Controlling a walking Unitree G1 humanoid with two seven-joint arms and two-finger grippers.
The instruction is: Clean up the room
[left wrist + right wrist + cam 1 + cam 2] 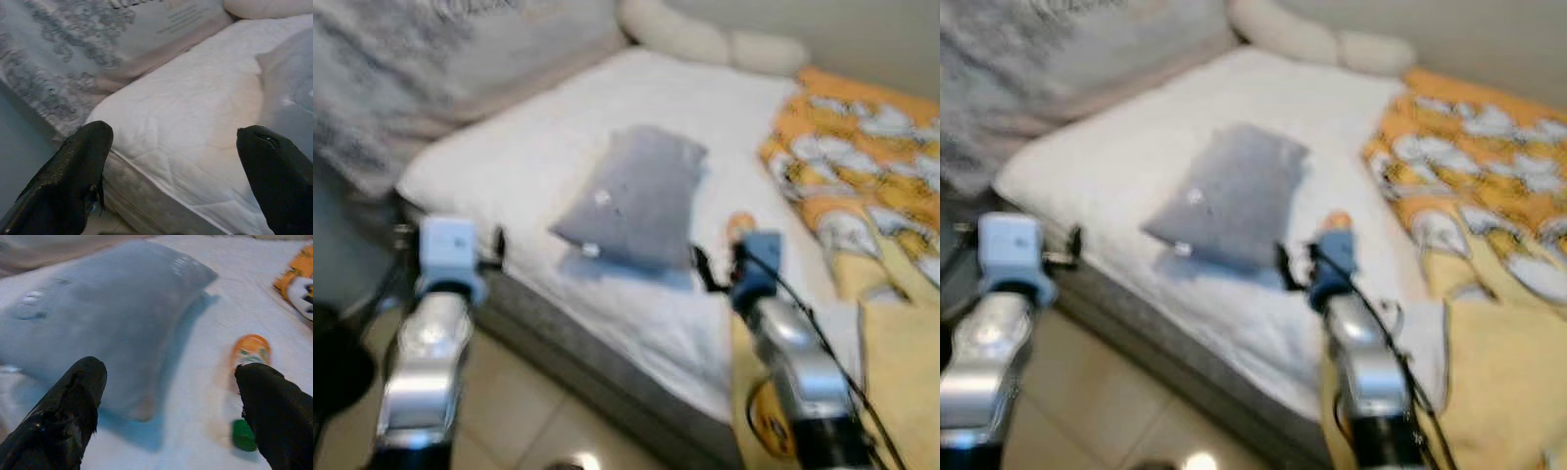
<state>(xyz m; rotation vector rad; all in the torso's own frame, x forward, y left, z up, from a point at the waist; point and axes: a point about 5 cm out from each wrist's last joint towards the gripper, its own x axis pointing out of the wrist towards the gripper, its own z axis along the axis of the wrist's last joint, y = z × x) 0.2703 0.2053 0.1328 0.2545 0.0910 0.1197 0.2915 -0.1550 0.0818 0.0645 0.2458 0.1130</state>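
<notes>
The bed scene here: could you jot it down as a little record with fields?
Bed: white mattress
Middle of bed: grey pillow
Beside the pillow: orange bottle with green cap, lying down
Robot's right side: orange patterned blanket
Far end: cream bolster
Left tool: open, at the mattress edge
Right tool: open, pointing at pillow and bottle

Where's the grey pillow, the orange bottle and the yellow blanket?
grey pillow [636, 201], left eye view, its middle.
orange bottle [249, 350], right wrist view, its orange body.
yellow blanket [862, 157], left eye view, patterned top.

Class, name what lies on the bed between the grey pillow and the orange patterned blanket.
An orange bottle with a green cap, on white sheet, seen in the right wrist view.
</notes>
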